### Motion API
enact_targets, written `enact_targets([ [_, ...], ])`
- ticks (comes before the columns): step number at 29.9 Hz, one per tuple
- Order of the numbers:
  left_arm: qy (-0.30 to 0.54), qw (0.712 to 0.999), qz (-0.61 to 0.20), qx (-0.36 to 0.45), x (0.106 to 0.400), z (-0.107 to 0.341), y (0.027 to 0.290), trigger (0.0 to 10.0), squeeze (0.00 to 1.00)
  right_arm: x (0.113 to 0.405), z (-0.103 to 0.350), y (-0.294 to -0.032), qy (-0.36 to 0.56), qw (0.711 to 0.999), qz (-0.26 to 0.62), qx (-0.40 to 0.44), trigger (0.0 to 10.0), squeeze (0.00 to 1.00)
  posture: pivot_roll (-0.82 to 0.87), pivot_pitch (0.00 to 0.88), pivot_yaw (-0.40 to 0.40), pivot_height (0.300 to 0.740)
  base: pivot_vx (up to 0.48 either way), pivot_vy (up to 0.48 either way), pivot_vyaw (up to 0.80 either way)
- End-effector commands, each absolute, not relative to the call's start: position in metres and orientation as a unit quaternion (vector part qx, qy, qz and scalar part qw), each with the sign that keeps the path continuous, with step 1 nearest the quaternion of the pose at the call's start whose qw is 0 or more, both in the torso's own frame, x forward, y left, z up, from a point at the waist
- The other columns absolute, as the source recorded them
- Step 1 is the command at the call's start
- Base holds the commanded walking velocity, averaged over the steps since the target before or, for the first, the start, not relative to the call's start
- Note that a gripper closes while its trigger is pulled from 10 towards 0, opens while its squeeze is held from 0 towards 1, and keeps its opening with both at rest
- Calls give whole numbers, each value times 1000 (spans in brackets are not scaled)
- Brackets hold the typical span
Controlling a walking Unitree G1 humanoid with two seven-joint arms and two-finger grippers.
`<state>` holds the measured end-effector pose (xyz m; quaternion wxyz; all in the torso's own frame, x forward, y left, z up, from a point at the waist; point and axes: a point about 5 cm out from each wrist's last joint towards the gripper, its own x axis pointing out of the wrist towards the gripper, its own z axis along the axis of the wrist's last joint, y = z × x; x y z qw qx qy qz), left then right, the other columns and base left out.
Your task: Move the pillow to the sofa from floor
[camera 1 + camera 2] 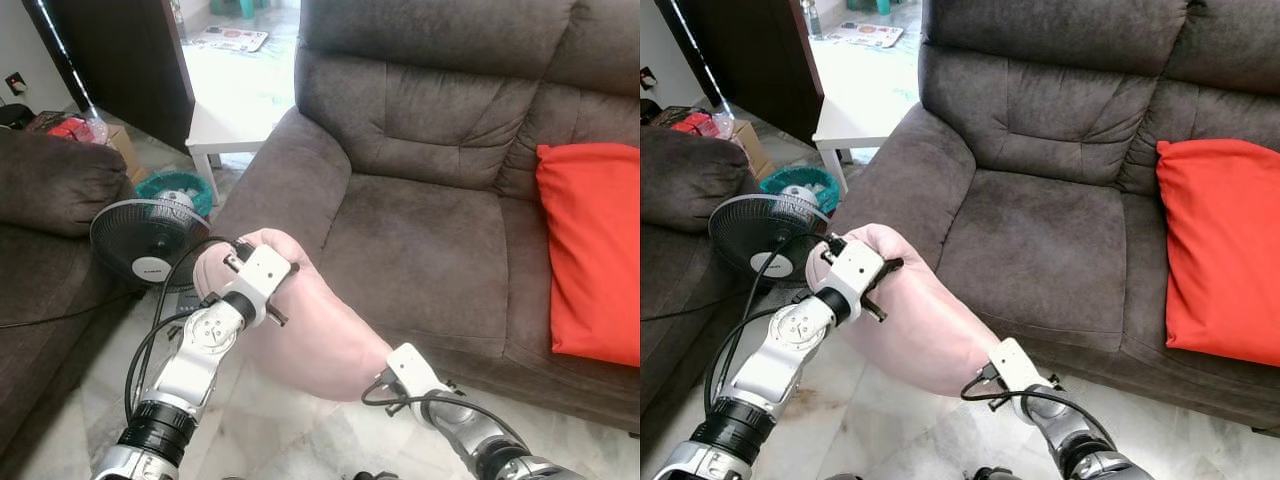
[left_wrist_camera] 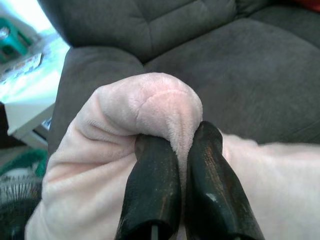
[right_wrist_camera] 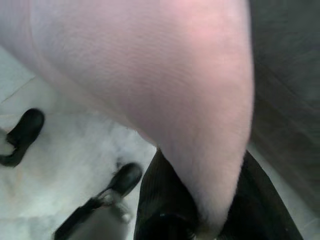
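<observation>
A pale pink plush pillow point(image 1: 310, 330) hangs in the air between my two arms, just in front of the dark grey sofa point(image 1: 420, 230) and off the floor. My left gripper point(image 2: 182, 150) is shut on a fold at the pillow's upper corner point(image 2: 150, 105), near the sofa's left armrest point(image 1: 280, 170). At the pillow's lower right corner my right gripper point(image 3: 200, 220) is shut on the fabric, the pillow point(image 3: 150, 65) bulging above its black fingers point(image 3: 165, 200). The sofa's seat cushion point(image 1: 1040, 245) lies just beyond the pillow.
An orange-red pillow point(image 1: 590, 250) leans on the sofa's right side. A black table fan point(image 1: 150, 240) stands on the floor at the left, its cable trailing. A second dark sofa arm point(image 1: 50, 185) is at far left. A white side table point(image 1: 225, 130) stands behind the armrest.
</observation>
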<state>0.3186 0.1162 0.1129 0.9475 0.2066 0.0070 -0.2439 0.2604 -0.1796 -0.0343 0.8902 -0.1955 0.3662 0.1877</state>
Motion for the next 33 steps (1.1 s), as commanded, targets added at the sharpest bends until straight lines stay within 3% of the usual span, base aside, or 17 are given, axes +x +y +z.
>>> enact_targets([
  [1,1,951,-225,212,318,116,121,10000,0,251,-35,-196,348,902,175,-184,0,0,105,79,-13,740,0,0,0],
  [6,19,952,-211,221,314,109,122,10000,0,253,-22,-203,300,919,173,-188,0,0,104,71,-12,740,0,0,0],
  [12,21,962,-173,211,307,104,125,10000,0,274,25,-190,199,957,132,-167,0,0,95,68,-10,740,0,0,0],
  [15,-27,970,-135,199,302,112,129,10000,0,284,49,-184,136,980,79,-121,0,0,96,57,-15,740,0,0,0],
  [16,-40,973,-119,192,301,115,131,10000,0,284,57,-183,116,985,61,-108,4196,0,98,54,-17,740,0,0,0],
  [17,-44,976,-109,184,300,117,132,10000,0,284,61,-183,104,988,55,-99,10000,0,98,52,-18,740,0,0,0],
  [22,-82,980,-73,165,297,127,129,10000,0,282,87,-177,29,999,20,-23,10000,0,98,46,-20,740,0,0,0],
  [33,-111,980,-48,157,301,139,133,10000,0,280,104,-166,-22,999,13,31,10000,0,108,68,-15,740,0,0,0],
])
